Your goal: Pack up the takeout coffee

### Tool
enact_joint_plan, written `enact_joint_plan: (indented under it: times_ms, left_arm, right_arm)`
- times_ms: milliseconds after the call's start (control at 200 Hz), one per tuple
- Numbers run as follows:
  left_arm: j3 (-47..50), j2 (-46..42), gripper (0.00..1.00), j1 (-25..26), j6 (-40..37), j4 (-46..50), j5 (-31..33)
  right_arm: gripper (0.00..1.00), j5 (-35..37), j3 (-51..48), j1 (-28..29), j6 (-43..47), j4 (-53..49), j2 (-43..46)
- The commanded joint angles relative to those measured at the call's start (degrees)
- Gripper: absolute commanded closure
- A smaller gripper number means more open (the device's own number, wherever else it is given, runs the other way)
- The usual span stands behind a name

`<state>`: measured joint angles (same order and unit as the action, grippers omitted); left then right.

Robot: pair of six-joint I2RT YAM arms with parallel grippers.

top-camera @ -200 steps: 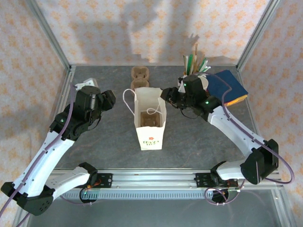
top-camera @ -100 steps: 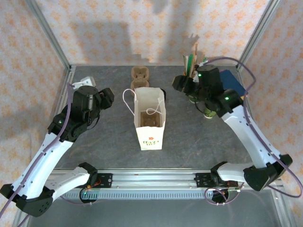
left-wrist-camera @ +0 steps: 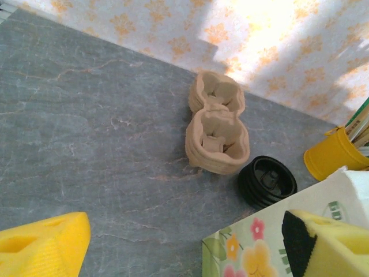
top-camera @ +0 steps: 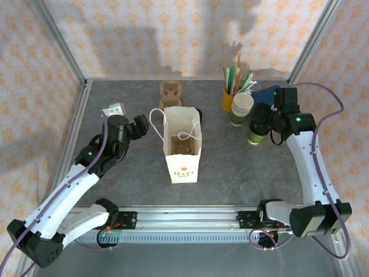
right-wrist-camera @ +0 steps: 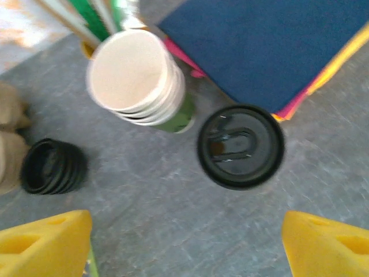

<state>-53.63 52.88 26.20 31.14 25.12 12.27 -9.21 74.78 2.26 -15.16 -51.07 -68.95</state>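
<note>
**Both arms are clear of the bag; the right claw opens over the coffee.**

Mid-table, the white paper bag with a floral label (top-camera: 183,151) stands open, and both arms are clear of it. The left gripper (top-camera: 140,123) stays off to the bag's left, its yellow pads (left-wrist-camera: 43,245) spread wide and empty. The right gripper (top-camera: 260,123) has swung far to the right and hangs, jaws spread and empty, over the takeout coffee (top-camera: 255,137), a small white-and-green paper cup with a round black plastic lid. It sits on the table beside the dark blue folder (top-camera: 283,105), just in front of the lidless stack of white-and-green cups (top-camera: 242,108). Opening the bag looks finished, so grasping the coffee likely comes next. The coffee isn't packed yet.
</note>
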Motion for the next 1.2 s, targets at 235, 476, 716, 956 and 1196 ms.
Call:
enact_joint_plan:
  times_ms: [235, 476, 716, 956, 1196]
  left_arm:
    - [5.4, -0.2, 0.01, -0.4, -1.4, -5.3, 4.3]
    - [9.0, -3.2, 0.01, -0.4, -5.2, -7.4, 6.5]
    - [11.0, -3.7, 0.01, -0.4, -6.0, -8.1, 6.5]
    - [10.2, -3.3, 0.01, -0.4, -6.7, -7.8, 6.3]
    - [9.9, -3.3, 0.01, -0.4, -7.5, -7.8, 6.2]
  right_arm:
    - [0.08, -1.1, -4.4, -4.4, 5.2, -0.2, -4.6]
    - [0.09, 0.6, -1.3, -4.4, 6.2, 0.3, -9.4]
    - [0.10, -0.9, 0.4, -4.4, 7.1, 1.7, -12.2]
    - [0.11, -1.8, 2.0, -4.3, 9.2, 2.1, -16.4]
    - [0.11, -3.3, 2.9, -4.3, 10.3, 1.5, -19.7]
